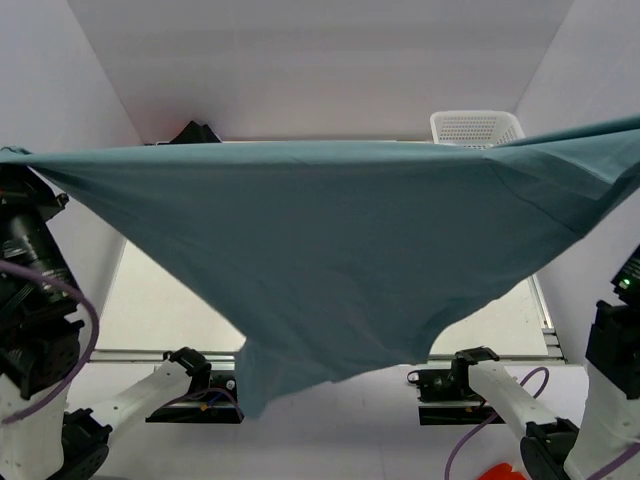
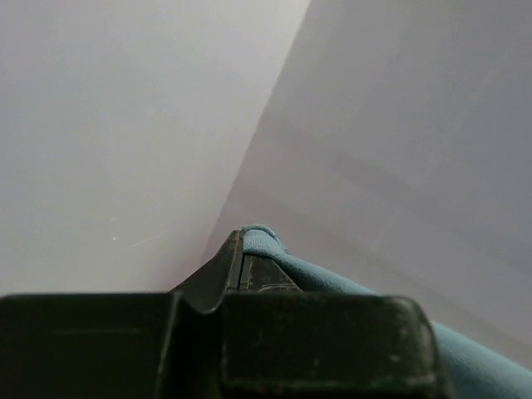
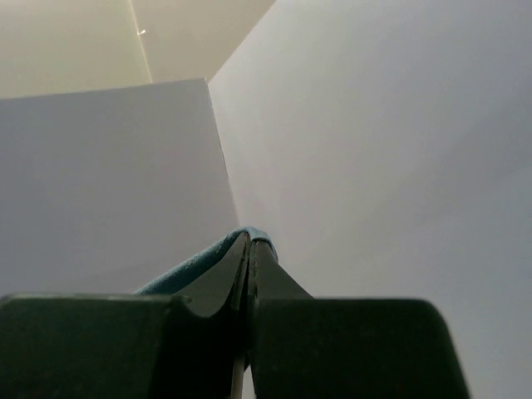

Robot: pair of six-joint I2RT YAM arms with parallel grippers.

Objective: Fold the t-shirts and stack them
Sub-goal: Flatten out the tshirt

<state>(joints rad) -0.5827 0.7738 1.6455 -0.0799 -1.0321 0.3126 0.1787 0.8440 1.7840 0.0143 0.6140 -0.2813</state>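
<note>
Stretched wide mid-air: teal t-shirt (image 1: 330, 240); white mesh basket (image 1: 477, 128) behind.

I count one teal t-shirt (image 1: 330, 250) in my top view, plus one dark item (image 1: 192, 132) at the back that I cannot identify. There is one white mesh basket (image 1: 477, 128) and one orange-red object (image 1: 497, 471) at the bottom edge. Two grippers show, one per wrist view: the left gripper (image 2: 242, 243) and the right gripper (image 3: 250, 244).

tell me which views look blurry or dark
Top external: sharp and evenly lit, but the stretched teal t-shirt hides most of the table. Left wrist: the left gripper is a dark, soft-focus mass up close. Right wrist: the right gripper is equally dark; a warmer tint shows top left.
</note>
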